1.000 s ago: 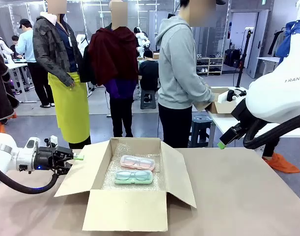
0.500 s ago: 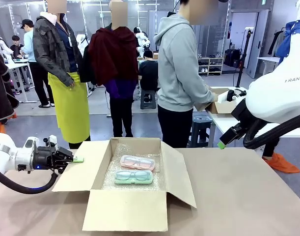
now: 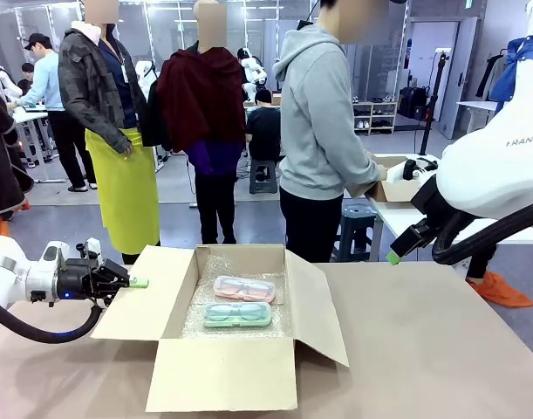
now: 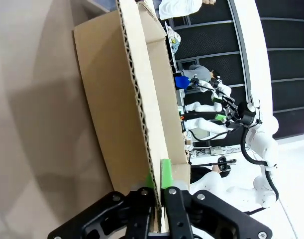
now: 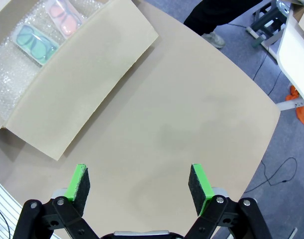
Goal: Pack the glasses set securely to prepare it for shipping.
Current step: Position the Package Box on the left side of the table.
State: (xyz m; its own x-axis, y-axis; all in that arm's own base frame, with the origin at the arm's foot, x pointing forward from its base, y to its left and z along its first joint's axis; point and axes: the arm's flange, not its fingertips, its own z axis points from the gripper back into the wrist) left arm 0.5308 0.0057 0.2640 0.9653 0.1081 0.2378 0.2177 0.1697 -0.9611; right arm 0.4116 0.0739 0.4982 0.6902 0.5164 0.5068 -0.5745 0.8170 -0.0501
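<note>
Left claw (image 3: 133, 282) pinches the flap (image 3: 148, 301) at 9 o'clock of the box (image 3: 222, 375); right claw (image 5: 139, 186) gapes wide. Inside, pink case (image 3: 244, 288) lies at 12 o'clock of mint case (image 3: 237, 314). A slipped pinch could jolt both.

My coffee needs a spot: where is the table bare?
Bare brown tabletop right of the open cardboard box, below the right arm's open fingers. Crowded on the left, where the left arm's fingers pinch the box's left flap.

Right wrist view cuts off the cardboard box (image 5: 84, 82) top-left; in front, its near wall perhaps hides bubble wrap (image 3: 235, 261).
</note>
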